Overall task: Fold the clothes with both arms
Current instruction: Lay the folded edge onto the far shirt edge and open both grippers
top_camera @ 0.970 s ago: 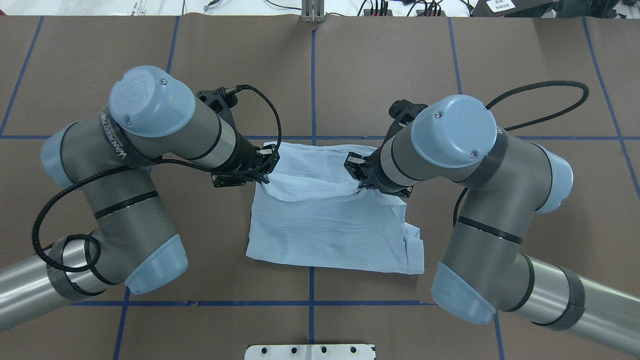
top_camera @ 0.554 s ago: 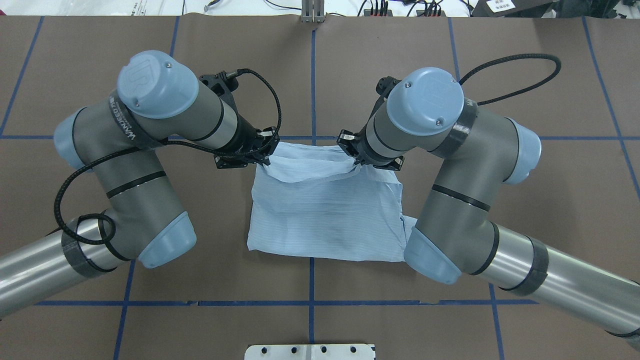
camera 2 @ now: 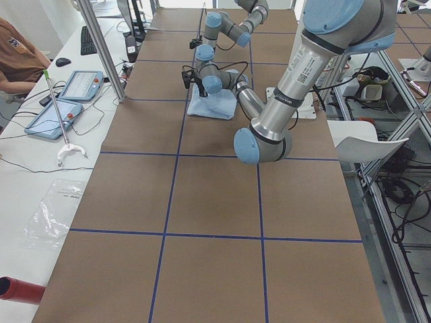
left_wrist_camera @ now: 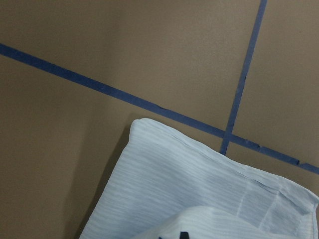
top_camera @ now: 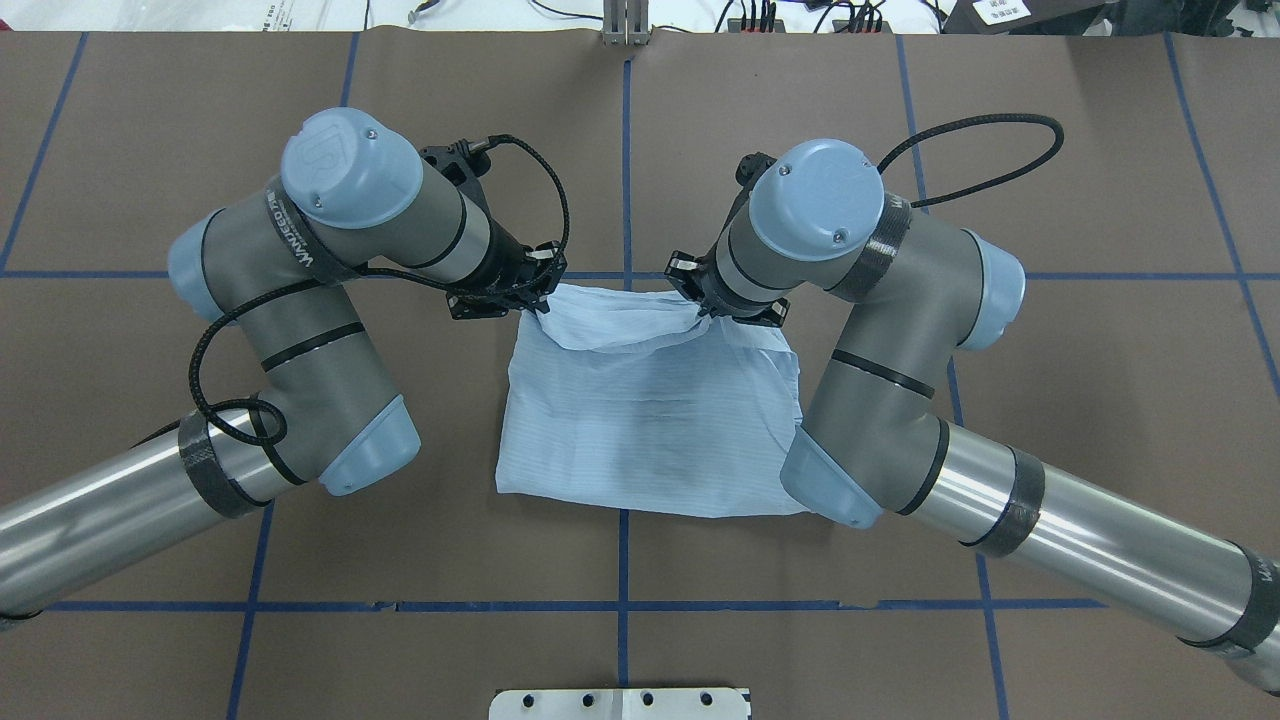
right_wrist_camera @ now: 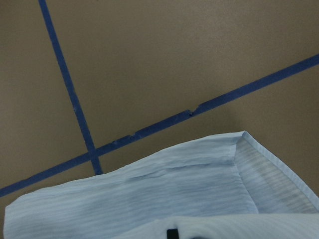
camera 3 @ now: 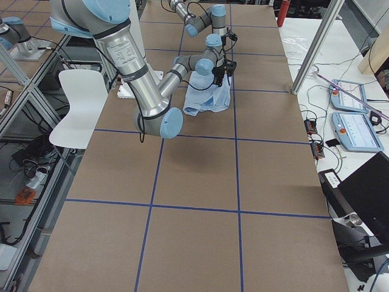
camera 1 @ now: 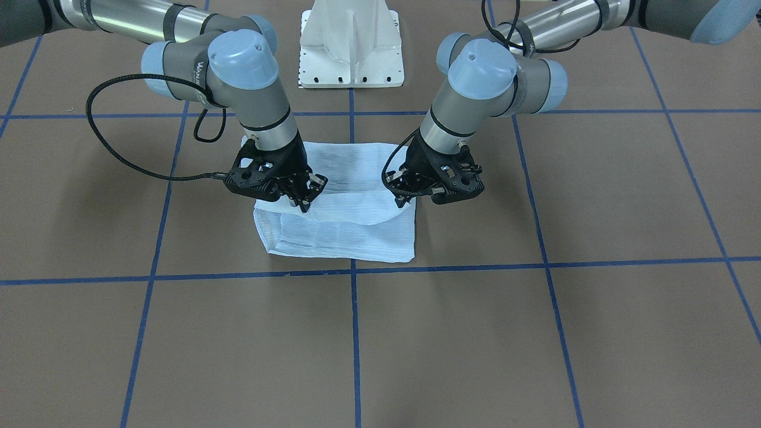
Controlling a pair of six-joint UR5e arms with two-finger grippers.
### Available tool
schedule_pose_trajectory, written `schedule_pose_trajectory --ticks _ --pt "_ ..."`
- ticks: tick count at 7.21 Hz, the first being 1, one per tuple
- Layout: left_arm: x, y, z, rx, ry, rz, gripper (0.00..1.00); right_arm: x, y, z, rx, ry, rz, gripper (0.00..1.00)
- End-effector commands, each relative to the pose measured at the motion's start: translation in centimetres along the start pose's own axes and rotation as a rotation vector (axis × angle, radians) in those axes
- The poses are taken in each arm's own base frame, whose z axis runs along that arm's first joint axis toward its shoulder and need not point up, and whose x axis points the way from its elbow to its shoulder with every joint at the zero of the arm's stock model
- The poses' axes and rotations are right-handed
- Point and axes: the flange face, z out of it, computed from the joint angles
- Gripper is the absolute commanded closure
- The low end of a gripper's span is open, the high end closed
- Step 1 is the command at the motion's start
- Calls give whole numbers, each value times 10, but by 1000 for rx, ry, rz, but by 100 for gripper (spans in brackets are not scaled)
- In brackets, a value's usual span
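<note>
We see the light-blue shirt [top_camera: 650,430] lying folded at the middle of the brown table [top_camera: 1000,150], its far flap held up at both corners by the left gripper [top_camera: 538,302] and right gripper [top_camera: 703,310], each pinching the cloth.

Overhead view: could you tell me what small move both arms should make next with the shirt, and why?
The left gripper and right gripper each pinch a lifted edge of the shirt, with cloth sagging between them, almost above its far edge. So I would probably lower both together to lay that edge down there.
</note>
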Motion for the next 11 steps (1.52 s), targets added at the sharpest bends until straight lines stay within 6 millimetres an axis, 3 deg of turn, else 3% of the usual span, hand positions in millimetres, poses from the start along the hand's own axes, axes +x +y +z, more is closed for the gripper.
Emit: schedule_pose_trajectory --ticks 1,2,3,4,5,7,9,10,11 --pt "-1 -2 5 -1 -1 -5 100 2 -2 8 -6 11 10 83" --pt "-2 -3 6 2 -4 -10 54 5 -3 17 -8 28 15 2" --pt "3 -2 3 4 5 -4 1 7 -2 22 -40 40 23 0" --pt "4 -5 1 8 4 -2 1 12 -12 17 -94 38 30 0" --pt "-1 -19 -4 26 -2 -11 1 9 -20 7 -92 21 7 0" --pt "-17 -32 -6 33 -21 20 1 5 -14 4 -93 11 -18 0" --pt "-31 -46 -18 57 -22 13 1 -7 31 21 -76 -2 -135 0" --pt "-49 -43 -22 56 -29 31 1 -12 46 32 -36 8 -250 0" --pt "-57 -41 -30 60 -25 68 1 -18 45 42 -7 26 -314 0"
